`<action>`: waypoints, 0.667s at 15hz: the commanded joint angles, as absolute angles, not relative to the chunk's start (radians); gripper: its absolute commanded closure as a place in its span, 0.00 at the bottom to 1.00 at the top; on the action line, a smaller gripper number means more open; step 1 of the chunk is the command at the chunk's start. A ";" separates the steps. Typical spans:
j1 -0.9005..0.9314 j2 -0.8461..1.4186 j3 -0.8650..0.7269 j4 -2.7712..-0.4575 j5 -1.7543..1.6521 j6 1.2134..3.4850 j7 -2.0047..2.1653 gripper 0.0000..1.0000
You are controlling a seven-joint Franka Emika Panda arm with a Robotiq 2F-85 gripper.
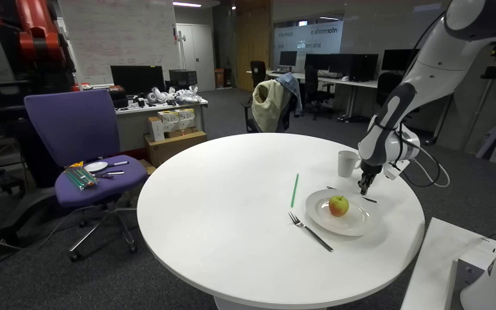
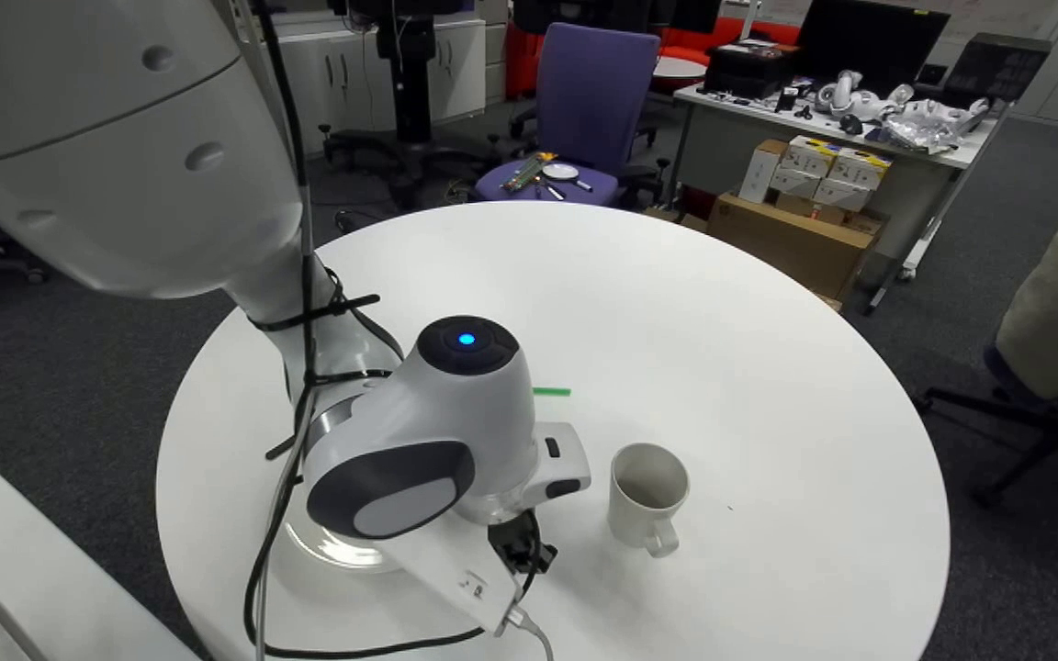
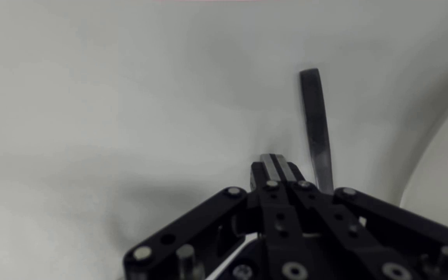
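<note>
My gripper (image 1: 363, 189) points down just above the round white table, beside the plate. In the wrist view its fingertips (image 3: 273, 156) are together with nothing visible between them. A dark metal utensil handle (image 3: 315, 116) lies on the table right beside the fingertips; its lower part is hidden behind the gripper. The handle end also shows in an exterior view (image 1: 369, 199). A white plate (image 1: 318, 217) holds a red and yellow-green apple (image 1: 339, 206). The plate's edge shows in the wrist view (image 3: 441, 186). A white mug (image 1: 346, 164) stands near the gripper, also seen in an exterior view (image 2: 639, 505).
A fork (image 1: 312, 234) lies beside the plate on the side away from the gripper. A thin green stick (image 1: 295, 190) lies on the table (image 1: 222, 189). A purple chair (image 1: 73, 129) holding a bag and utensils stands beyond the table. Cables hang from the arm.
</note>
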State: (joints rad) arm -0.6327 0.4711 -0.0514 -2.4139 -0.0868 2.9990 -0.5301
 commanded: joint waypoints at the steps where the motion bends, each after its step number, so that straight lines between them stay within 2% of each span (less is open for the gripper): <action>1: -0.725 0.468 0.023 -2.459 -0.073 3.012 -0.559 1.00; 6: -0.756 0.472 0.046 -2.458 -0.088 3.009 -0.549 1.00; 10: -0.717 0.466 0.001 -2.464 -0.120 3.006 -0.531 1.00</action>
